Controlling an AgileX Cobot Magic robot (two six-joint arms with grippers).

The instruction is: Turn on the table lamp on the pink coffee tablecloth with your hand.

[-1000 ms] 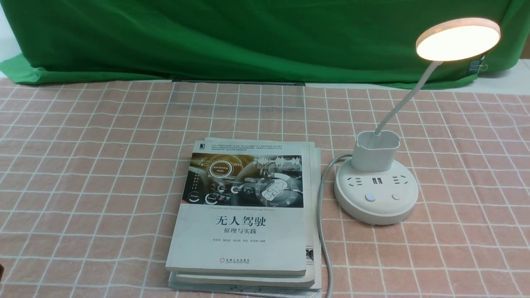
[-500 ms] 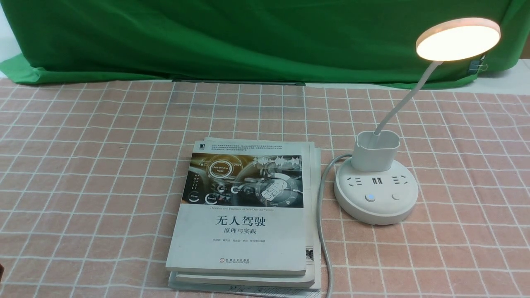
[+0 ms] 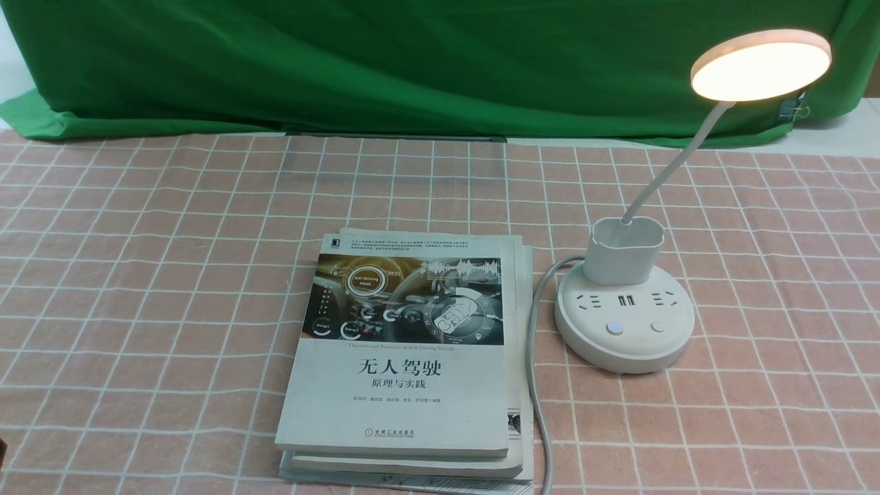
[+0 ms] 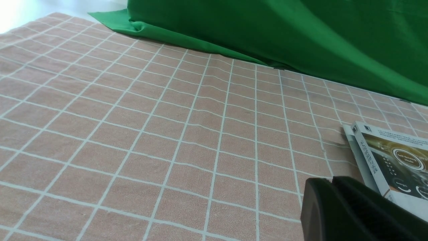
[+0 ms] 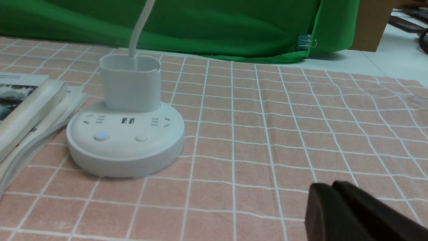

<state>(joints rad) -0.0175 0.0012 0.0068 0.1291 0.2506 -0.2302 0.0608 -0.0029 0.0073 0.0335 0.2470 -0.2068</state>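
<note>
The white table lamp stands on the pink coffee tablecloth at the right. Its disc head glows warm white. One button on its base shows a blue light; the other is dark. The lamp's base also shows in the right wrist view. My right gripper is shut and empty, low over the cloth, well off from the base. My left gripper is shut and empty, low over the cloth beside the books. Neither arm shows in the front view.
A stack of books lies left of the lamp, also in the left wrist view. The lamp's grey cord runs along the books to the front edge. A green backdrop cloth hangs at the back.
</note>
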